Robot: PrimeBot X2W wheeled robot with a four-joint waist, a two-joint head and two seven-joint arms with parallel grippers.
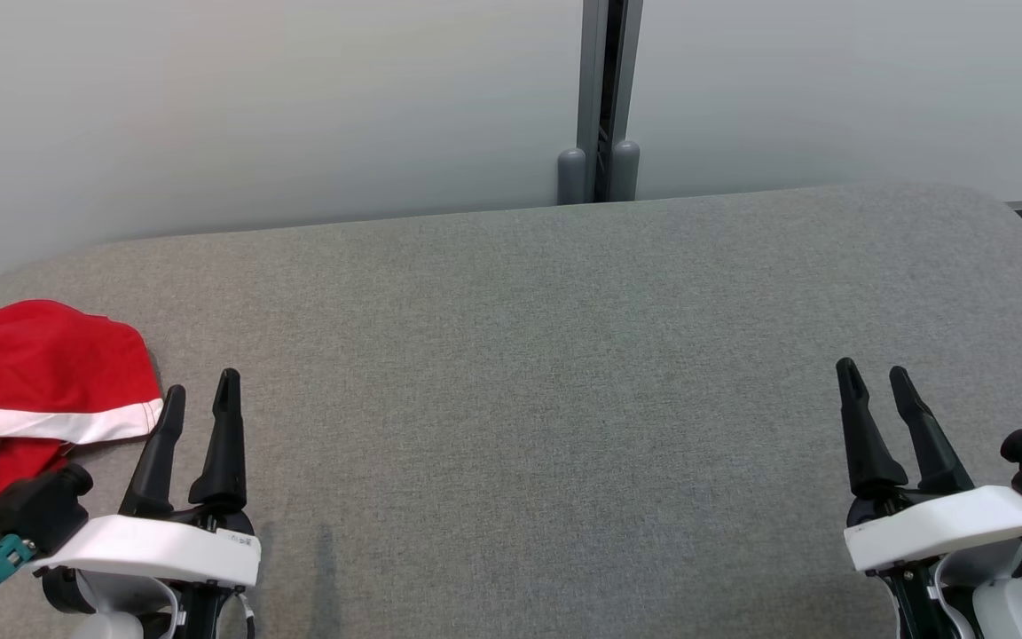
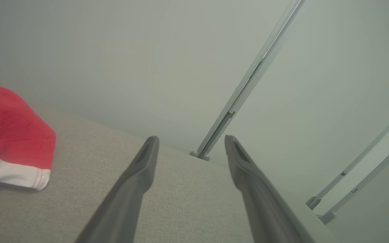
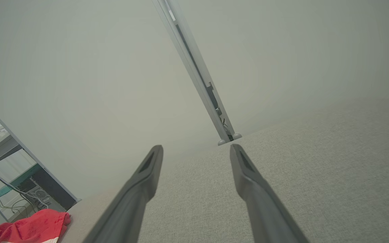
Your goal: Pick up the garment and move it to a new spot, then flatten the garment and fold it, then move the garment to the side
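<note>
- Head view: a wide grey cloth-covered counter [image 1: 546, 355] stands before a pale wall [image 1: 254, 106]. Its bare middle looks to me the fitting new spot.
- The garment [image 1: 41, 373], red with a white band, lies bunched at the counter's left end and is cut off by that view's left edge. It is just beside the left jaws and well apart from the right jaws. Nothing touches it, so I judge the pick-up not yet begun.
- Left jaws: the two dark fingers [image 1: 225, 435] are spread and released, holding nothing, and point up the counter past the garment's right side. Being nearest, they suit the grasp. They should swing to the robot's left, come down over a raised fold of the red heap and close deep enough to take several layers.
- Right jaws: their fingers [image 1: 861, 426] are likewise spread and empty, over the counter's right part. They are best kept there until the cloth reaches the middle, where both will be needed for flattening.
- The white band [image 2: 12, 175] with its stitched hem runs across the bunched heap in the left wrist view. A pinch there would likely catch one layer and drag the rest, so lift clear before carrying across, since the heap sits near the counter's edge and could slide off.
</note>
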